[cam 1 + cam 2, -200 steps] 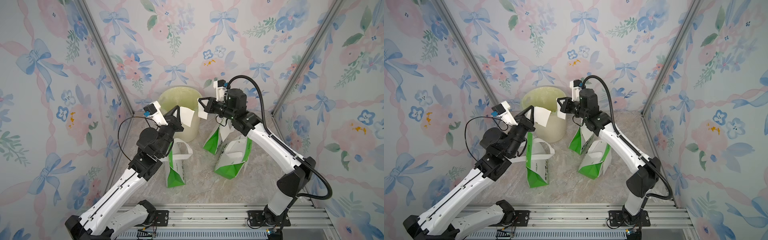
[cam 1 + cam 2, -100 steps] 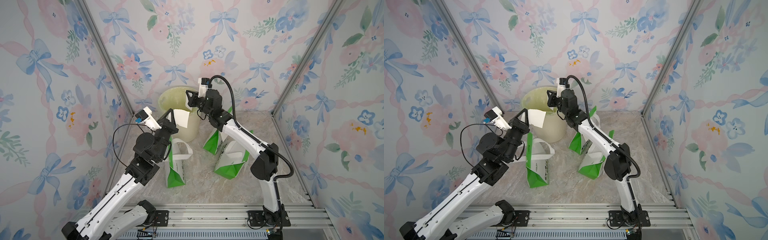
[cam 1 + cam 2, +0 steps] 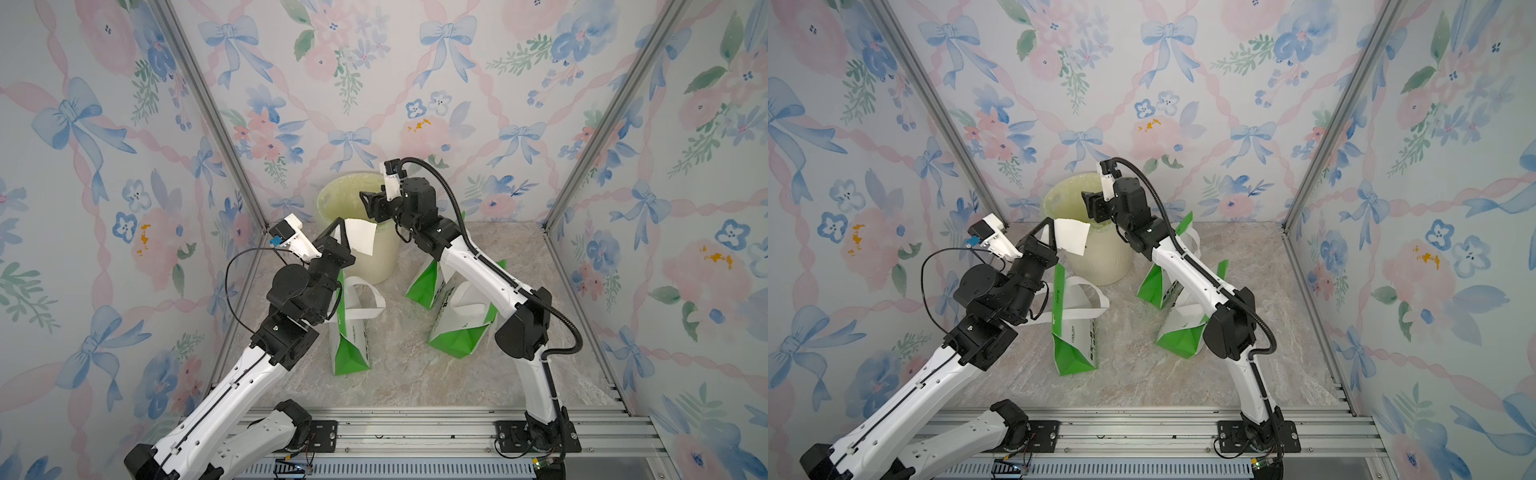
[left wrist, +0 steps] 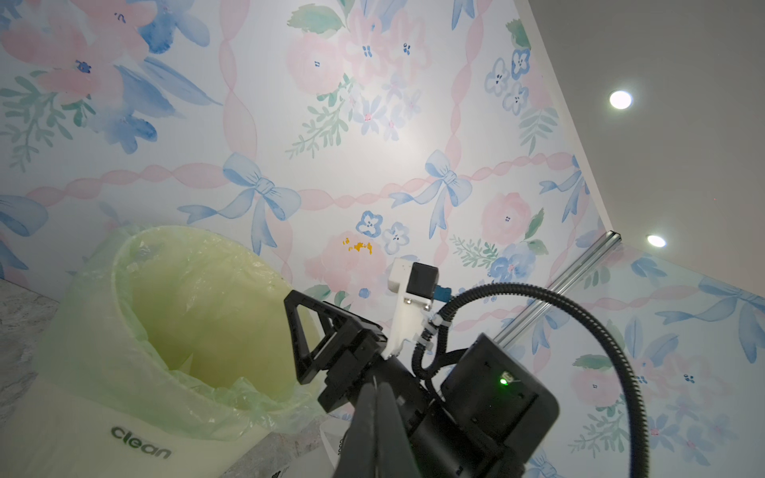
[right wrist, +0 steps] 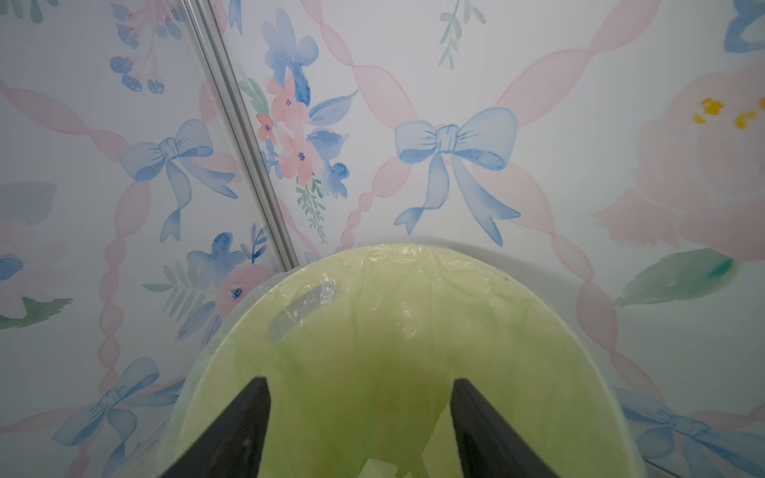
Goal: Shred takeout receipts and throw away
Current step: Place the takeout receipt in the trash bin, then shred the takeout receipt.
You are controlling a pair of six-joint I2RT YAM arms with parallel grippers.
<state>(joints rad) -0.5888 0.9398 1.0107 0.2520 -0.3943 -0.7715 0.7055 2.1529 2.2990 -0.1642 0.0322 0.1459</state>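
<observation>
Aim for the lined bin mouth. Hold right gripper, spread wide and empty, above it. Bring left gripper, pinching the white receipt just beside the near rim, fully over before releasing.

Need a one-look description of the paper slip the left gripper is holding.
Find the pale green lined bin at the back wall. Just in front of it, the left gripper pinches a receipt piece up in the air. It is the only plain white flat slip off the floor; the bags below are green-and-white with loop handles.
</observation>
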